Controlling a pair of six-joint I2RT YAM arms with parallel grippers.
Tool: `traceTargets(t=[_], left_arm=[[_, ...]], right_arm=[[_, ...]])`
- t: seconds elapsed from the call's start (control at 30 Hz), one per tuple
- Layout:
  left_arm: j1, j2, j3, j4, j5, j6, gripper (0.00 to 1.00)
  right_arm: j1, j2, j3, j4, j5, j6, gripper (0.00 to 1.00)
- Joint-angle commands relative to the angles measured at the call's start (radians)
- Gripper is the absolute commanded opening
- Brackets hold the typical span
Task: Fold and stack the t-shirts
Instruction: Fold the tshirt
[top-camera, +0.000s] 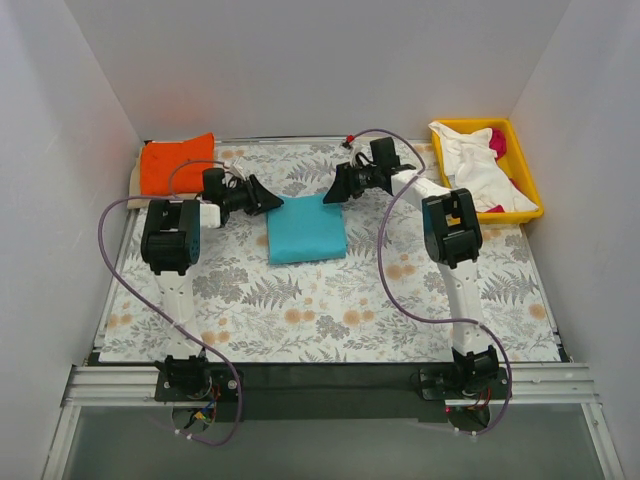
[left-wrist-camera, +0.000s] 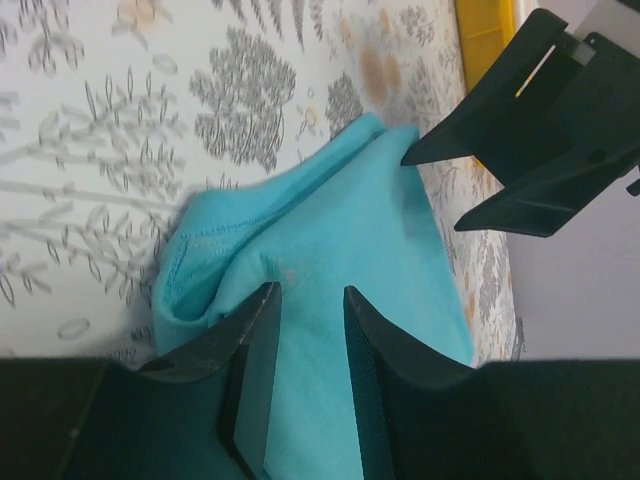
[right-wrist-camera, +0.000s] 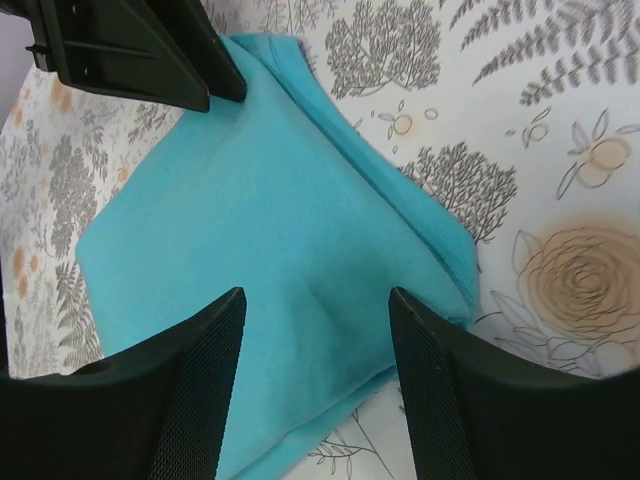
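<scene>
A teal-blue t-shirt (top-camera: 306, 228) lies folded into a rectangle in the middle of the floral table cloth. My left gripper (top-camera: 277, 203) is at its far left corner. In the left wrist view (left-wrist-camera: 313, 300) the jaws stand a little apart over the teal cloth (left-wrist-camera: 330, 240), which bunches there. My right gripper (top-camera: 329, 197) is at the far right corner, partly open over the shirt (right-wrist-camera: 250, 210), as the right wrist view (right-wrist-camera: 316, 300) shows. A folded orange t-shirt (top-camera: 177, 163) lies at the back left. White (top-camera: 472, 160) and magenta (top-camera: 497, 141) shirts lie in a heap.
The white and magenta shirts fill a yellow plastic tray (top-camera: 526, 176) at the back right. White walls close in the table on three sides. Each arm's cable loops over the floral cloth (top-camera: 330, 310) beside it.
</scene>
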Motion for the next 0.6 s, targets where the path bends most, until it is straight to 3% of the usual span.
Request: traceTargets(t=[0.0,0.17,0.3,0.43,0.57], left_arm=[[0.024,-0.008,0.105,0.001,0.009,-0.012,0.31],[0.030,-0.168,0.047,-0.013,0.166,0.006,0.34],[0.007,-0.326,-0.199,0.008,0.206,-0.084,0.33],[-0.044,-0.448,-0.367,0.110,0.210,-0.187,0.33],[-0.085,-0.425,-0.447,0.232,0.201,-0.280,0.33]], right_arm=[[-0.017,-0.036,0.064,0.062,0.008,0.018,0.57],[-0.020,-0.223,-0.075,0.052,-0.090,0.035,0.59],[0.008,-0.381,-0.282,0.065,-0.179,0.110,0.58],[0.040,-0.446,-0.445,0.142,-0.210,0.176,0.56],[0.078,-0.424,-0.520,0.220,-0.219,0.221,0.54]])
